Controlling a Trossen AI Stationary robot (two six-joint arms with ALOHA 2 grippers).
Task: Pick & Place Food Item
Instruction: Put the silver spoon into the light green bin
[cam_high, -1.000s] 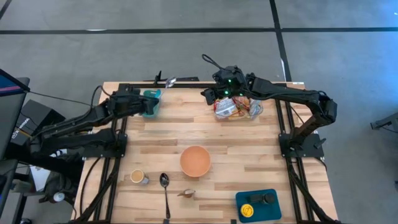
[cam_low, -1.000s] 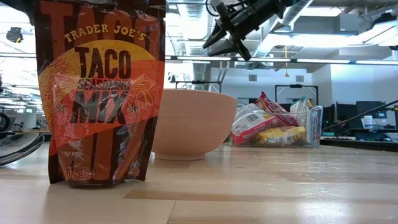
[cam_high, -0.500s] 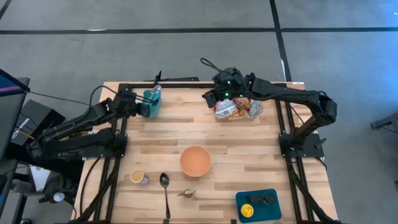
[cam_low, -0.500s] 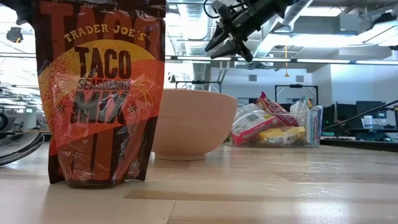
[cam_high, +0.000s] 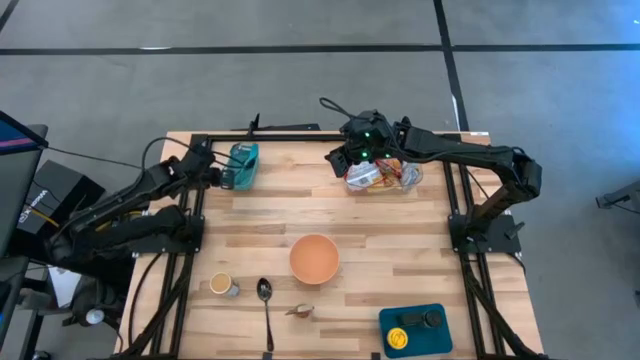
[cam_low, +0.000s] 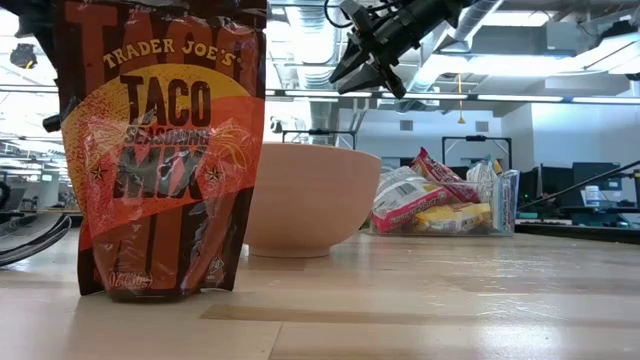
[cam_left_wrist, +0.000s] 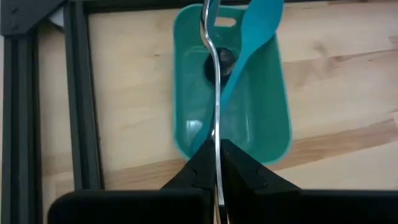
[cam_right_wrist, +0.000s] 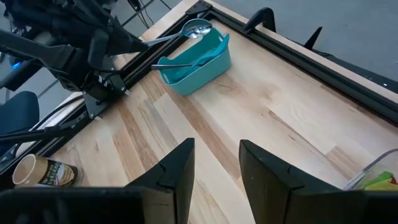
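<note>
**Left pincer on spoon, right pincer over snacks**

I see the left pincer (cam_left_wrist: 216, 163) clamped on a metal spoon (cam_left_wrist: 211, 74) above the teal bin (cam_left_wrist: 261, 112) at the desk's (cam_high: 400, 215) far left edge. A teal spatula (cam_left_wrist: 252, 37) lies in that bin. My right pincer (cam_right_wrist: 214, 165) hangs partly open, holding nothing, over the clear tub of snack packets (cam_high: 385, 175). The orange bowl (cam_high: 314, 258) sits mid-desk.

Left pincer (cam_left_wrist: 216, 163) clamped, right (cam_right_wrist: 214, 165) parted.
</note>
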